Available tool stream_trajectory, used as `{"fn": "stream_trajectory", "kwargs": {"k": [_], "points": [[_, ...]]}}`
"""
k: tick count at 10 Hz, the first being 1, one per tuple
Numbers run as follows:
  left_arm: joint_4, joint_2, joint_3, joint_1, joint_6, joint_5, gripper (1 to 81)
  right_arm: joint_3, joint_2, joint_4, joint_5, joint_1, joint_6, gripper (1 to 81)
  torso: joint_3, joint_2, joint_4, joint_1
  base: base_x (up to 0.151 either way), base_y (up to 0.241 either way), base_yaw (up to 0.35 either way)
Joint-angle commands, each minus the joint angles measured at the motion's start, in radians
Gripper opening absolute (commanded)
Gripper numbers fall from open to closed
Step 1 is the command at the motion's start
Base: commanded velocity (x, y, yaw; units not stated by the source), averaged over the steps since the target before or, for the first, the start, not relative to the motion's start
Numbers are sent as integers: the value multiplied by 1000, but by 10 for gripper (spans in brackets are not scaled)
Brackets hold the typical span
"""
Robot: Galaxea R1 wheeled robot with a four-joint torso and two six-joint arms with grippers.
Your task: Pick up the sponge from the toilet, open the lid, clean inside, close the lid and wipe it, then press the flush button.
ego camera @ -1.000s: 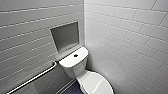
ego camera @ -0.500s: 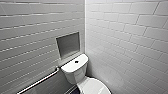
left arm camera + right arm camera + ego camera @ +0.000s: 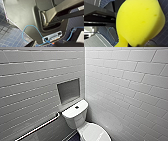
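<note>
The white toilet [image 3: 75,119] stands in the corner of a tiled room, low in the head view. Its tank cover carries the small dark flush button [image 3: 76,107]. The oval lid [image 3: 93,133] lies shut over the bowl at the picture's lower edge. In the right wrist view the bright yellow sponge [image 3: 140,22] looms large and close, squeezed narrow at one end where my right gripper [image 3: 133,45] is shut on it. My left gripper is open, with nothing held in the left wrist view.
A metal grab bar [image 3: 40,127] runs along the left wall beside the tank. A recessed niche [image 3: 68,92] sits in that wall above the tank. Dark blue small-tiled floor [image 3: 7,37] lies under the robot, and a blue cable [image 3: 25,31] hangs across its body.
The whole head picture has shifted, so the toilet sits slightly lower in it now: the camera moved. The toilet itself has not moved.
</note>
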Motion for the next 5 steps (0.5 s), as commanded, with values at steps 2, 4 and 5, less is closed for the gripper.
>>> {"fn": "stream_trajectory", "kwargs": {"k": [2, 4, 5], "points": [[4, -3, 3, -22, 3, 74, 811, -10, 4, -22, -38, 5, 2, 10, 0, 134, 0, -87, 0, 0, 0], [4, -1, 3, -22, 3, 74, 811, -26, 10, -24, -38, 5, 2, 10, 0, 209, 0, -135, 0, 0, 0], [4, -1, 3, -21, 3, 74, 811, -27, 12, -24, -38, 7, 2, 10, 0, 246, 0, -159, 0, 0, 0]]}}
